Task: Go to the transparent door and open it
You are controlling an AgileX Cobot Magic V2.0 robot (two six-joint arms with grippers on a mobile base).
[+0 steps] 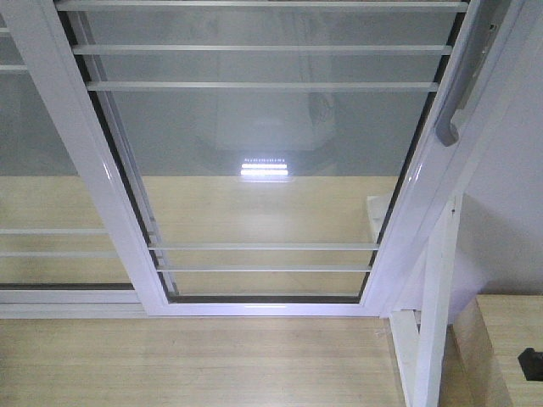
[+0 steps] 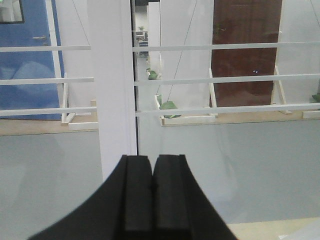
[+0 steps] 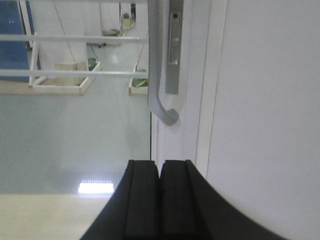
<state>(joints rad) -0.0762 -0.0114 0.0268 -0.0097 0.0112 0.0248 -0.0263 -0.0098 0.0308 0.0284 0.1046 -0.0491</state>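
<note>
No text, label, brand or number can be read in any view. The lock plate (image 3: pixel 172 55) beside the handle (image 3: pixel 155 65) of the door (image 3: pixel 75 130) bears a small red dot (image 3: pixel 175 16) near its top, with no lettering by it. In the front view, a bright reflection (image 1: pixel 265 168) in the door glass shows a row of tiny marks above two light bars, too blurred to read.
</note>
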